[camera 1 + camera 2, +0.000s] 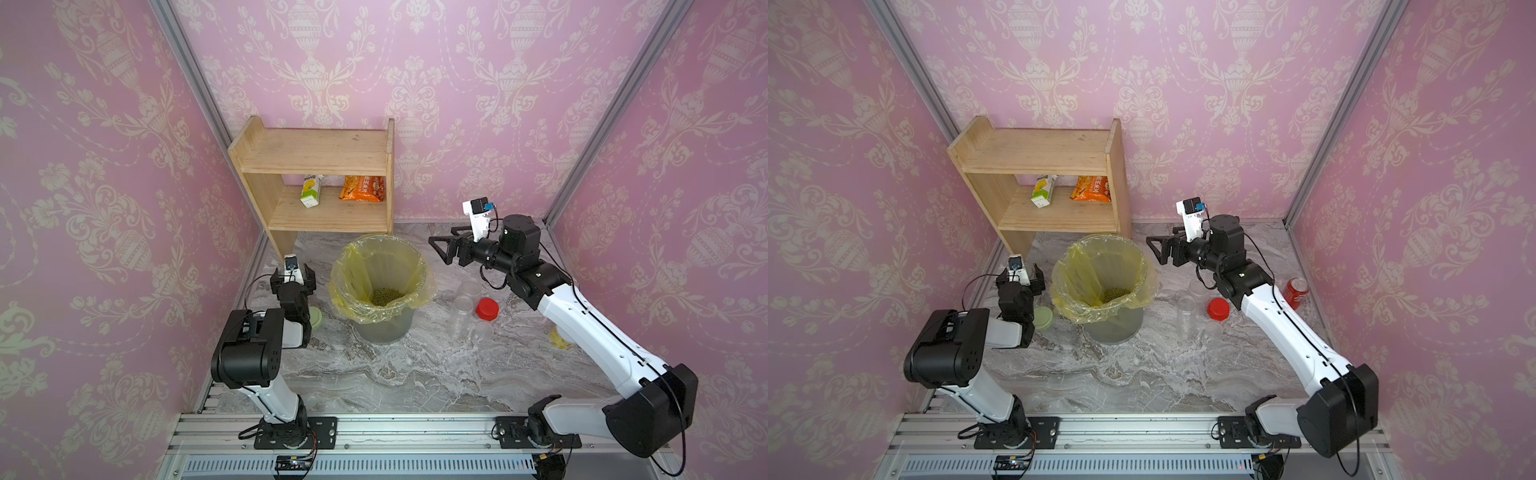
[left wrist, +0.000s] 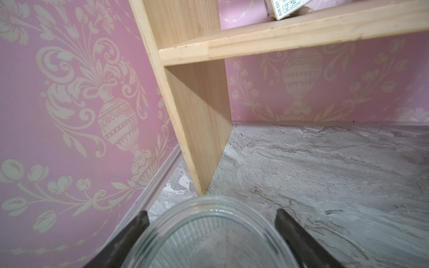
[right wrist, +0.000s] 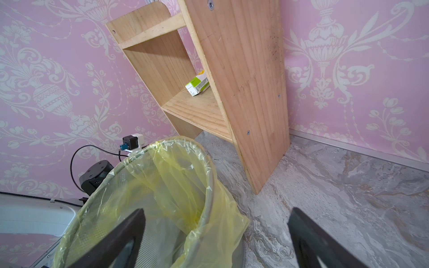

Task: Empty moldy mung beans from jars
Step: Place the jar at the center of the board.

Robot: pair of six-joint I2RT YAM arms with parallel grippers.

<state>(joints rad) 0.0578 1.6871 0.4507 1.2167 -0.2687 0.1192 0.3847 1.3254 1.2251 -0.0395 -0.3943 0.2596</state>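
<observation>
Beans [image 1: 386, 296] lie in the bin [image 1: 386, 328]. Left gripper [image 2: 211, 212] squeezes a clear jar [image 2: 209, 239], left of the bin: likely light, hard, slippery, so hold its sides. Right gripper [image 3: 217, 210] gapes, empty.

The mung beans [image 1: 386, 296] lie as a dull green heap at the bottom of the yellow-lined bin [image 1: 420, 259]. Right of the bin stand two empty, lidless clear jars: a tall narrow jar [image 1: 459, 316] and a shorter jar [image 1: 470, 287]. Left of the bin, an empty squat jar [image 2: 213, 246] sits clamped in the left gripper [image 2: 211, 212].
</observation>
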